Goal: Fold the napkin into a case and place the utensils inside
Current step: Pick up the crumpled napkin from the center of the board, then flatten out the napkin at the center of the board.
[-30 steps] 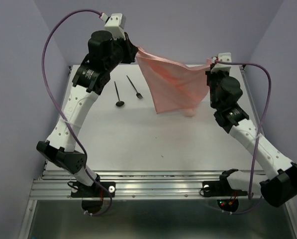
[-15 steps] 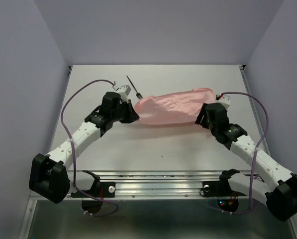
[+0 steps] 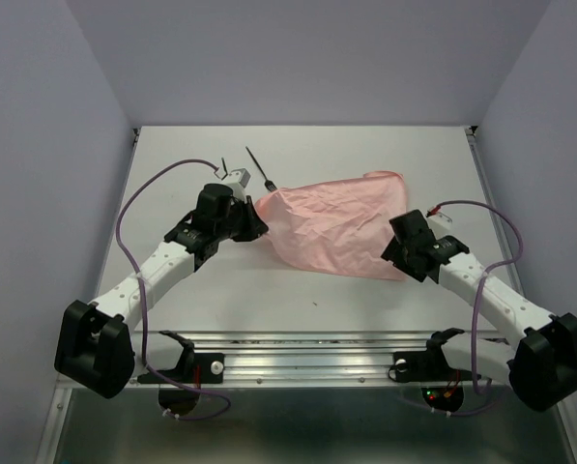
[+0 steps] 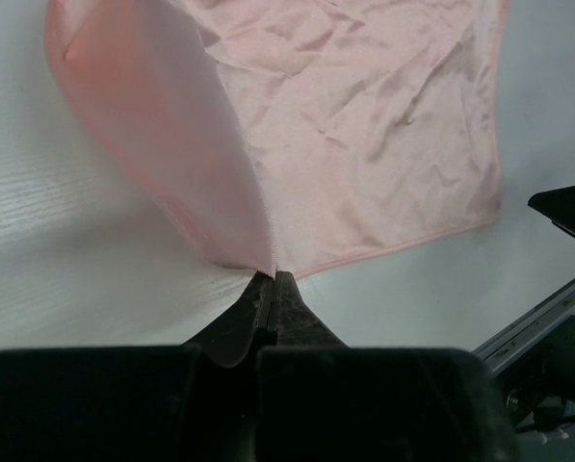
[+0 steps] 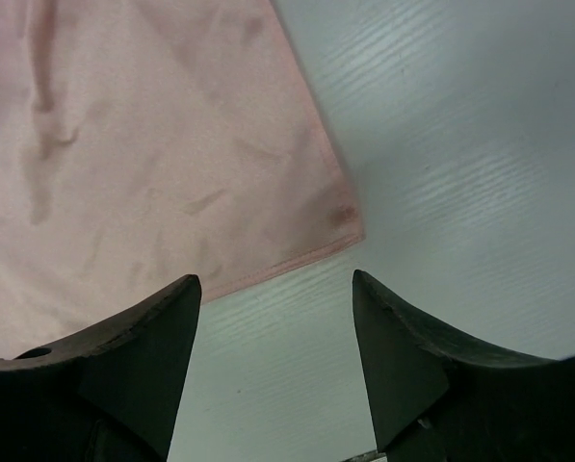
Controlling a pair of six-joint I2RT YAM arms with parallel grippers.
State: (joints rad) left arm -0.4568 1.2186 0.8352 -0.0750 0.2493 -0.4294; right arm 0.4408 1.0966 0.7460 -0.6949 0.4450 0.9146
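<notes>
Top external view: a wrinkled salmon-pink fabric napkin [image 3: 336, 227] was seen laid out on the white table [image 3: 269, 290], its left corner pinched by the left gripper [image 4: 274, 281], seemingly anchored for folding; the right gripper [image 5: 273, 308] was held spread and empty just beside its near-right corner.

So the left gripper [image 4: 273, 286] has its 2 fingers pressed together right on the edge of the napkin [image 4: 364, 125], pinching it at the hem. From the pinch, 1 flap of the pink cloth stands up and curves off to the upper left, while the rest lies flat and pretty wrinkled on the white table [image 4: 56, 279]. The near hem runs off to the right. A black part [image 4: 568, 207] pokes in at the right edge, with a metal rail [image 4: 547, 322] below it.
</notes>
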